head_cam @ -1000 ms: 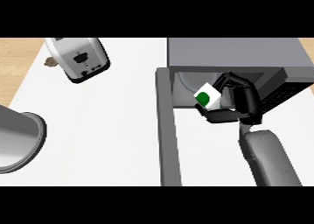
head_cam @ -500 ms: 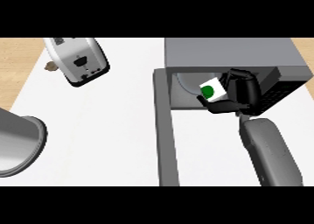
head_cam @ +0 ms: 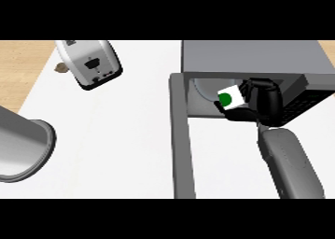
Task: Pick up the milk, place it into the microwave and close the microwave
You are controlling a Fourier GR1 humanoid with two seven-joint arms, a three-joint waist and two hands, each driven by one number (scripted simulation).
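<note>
Milk carton held at the microwave's open mouth

The right hand (head_cam: 261, 101) curls round the white milk (head_cam: 231, 98), whose only marking is a green spot with no readable writing, at the opening of the grey microwave (head_cam: 256, 57); its door (head_cam: 181, 140) stands open toward the near side, and a toaster (head_cam: 91, 63) sits far left.

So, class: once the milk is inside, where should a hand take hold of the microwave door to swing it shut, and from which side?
Take the microwave door at its free near end, furthest from the microwave, pressing from its left face toward the right. It stands swung open as a long panel, so that end probably swings most easily. The right hand is shut on the milk carton at the opening.
</note>
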